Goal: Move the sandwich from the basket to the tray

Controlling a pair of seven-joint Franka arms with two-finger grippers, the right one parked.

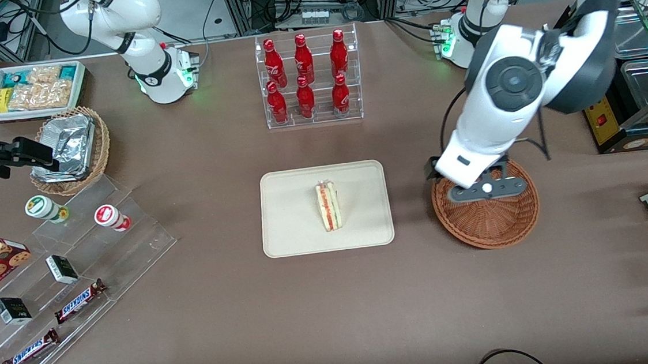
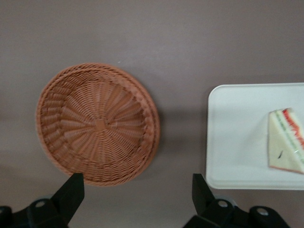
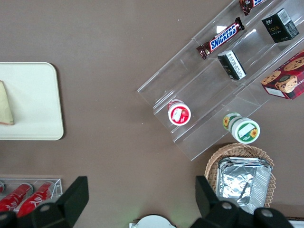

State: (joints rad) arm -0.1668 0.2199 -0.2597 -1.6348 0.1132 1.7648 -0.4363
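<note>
Sandwich point(image 1: 327, 206) lies on tray point(image 1: 363, 234); gripper point(image 1: 483, 190), spread apart, above basket point(image 1: 492, 226)

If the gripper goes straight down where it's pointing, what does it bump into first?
Probably the basket. The open, empty gripper hangs over the basket's edge, pointing down, so it might meet the rim or the bare table beside it. The sandwich already lies on the tray.

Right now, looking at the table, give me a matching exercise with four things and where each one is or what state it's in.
Things:
1. sandwich
2. basket
3. gripper
4. tray

Descriptions:
A. empty, reddish-brown wicker
B. lying on the tray
C. open, above the basket
D. cream-white, nearer the front camera than the red bottles

Pairs: 1-B, 2-A, 3-C, 4-D
</note>
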